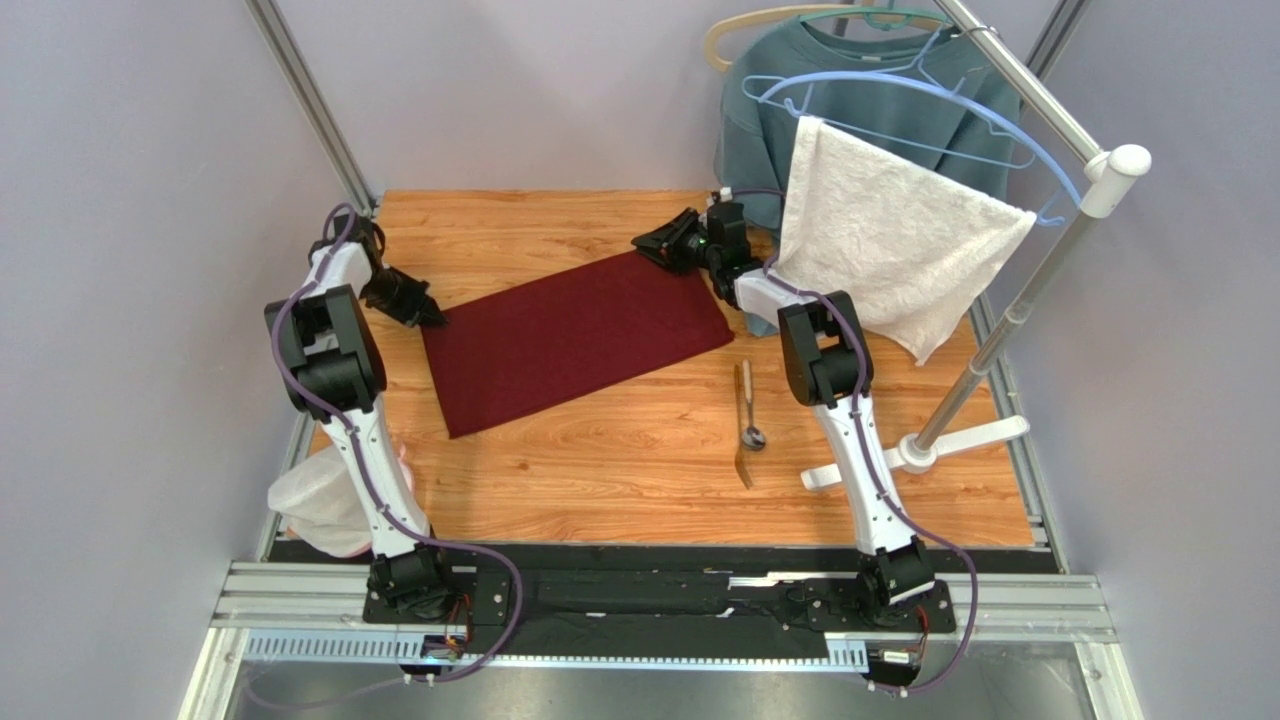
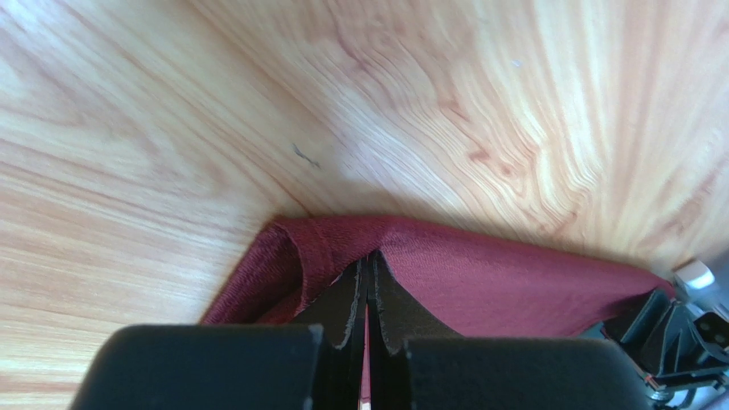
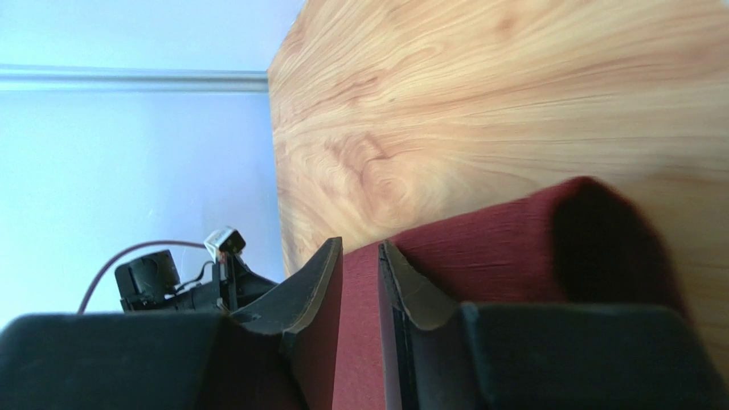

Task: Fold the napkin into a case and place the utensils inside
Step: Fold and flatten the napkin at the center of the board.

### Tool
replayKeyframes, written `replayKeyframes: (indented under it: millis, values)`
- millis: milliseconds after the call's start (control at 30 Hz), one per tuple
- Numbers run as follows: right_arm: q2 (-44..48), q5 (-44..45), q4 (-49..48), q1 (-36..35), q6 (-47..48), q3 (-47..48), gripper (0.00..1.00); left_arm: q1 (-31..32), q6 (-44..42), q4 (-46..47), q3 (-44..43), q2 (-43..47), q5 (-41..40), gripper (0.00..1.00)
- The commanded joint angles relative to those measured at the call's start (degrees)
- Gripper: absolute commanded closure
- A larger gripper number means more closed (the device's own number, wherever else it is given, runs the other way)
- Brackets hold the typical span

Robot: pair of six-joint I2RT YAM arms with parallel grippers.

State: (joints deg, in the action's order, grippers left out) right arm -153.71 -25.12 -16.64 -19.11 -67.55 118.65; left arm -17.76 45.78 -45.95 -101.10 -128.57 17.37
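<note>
Spanning the table (image 1: 631,450) between both grippers, the napkin (image 1: 571,338) lies as a flat maroon oblong. On its left end the left gripper (image 1: 427,314) is pressed together; the right gripper (image 1: 648,246) is part open at its far right corner. The utensils (image 1: 748,428) lie apart from it, nearer the bases than the right gripper.

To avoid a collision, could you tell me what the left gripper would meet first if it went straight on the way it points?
The left gripper, shut on the napkin, would push into that cloth's bunched edge first, then probably the wooden table; depth is unclear.
</note>
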Motion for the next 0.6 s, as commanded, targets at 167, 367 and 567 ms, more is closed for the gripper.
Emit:
replayKeyframes:
  millis: [167,367,567]
  values:
    - [-4.1,5.7,12.4,2.0,-3.6,5.3,0.75,-1.0,2.3,-9.8,-7.5,-3.6,-1.8,1.0]
    - [-3.8,4.6,13.8,2.4,-3.5,7.2,0.75,-1.1,-1.8,-6.9,-4.8,-1.2,-0.5,1.0]
    - [-1.9,1.1,11.5,2.4,-1.5,6.4,0.75,-1.2,-4.6,-7.9,-3.3,1.0,-1.4,1.0]
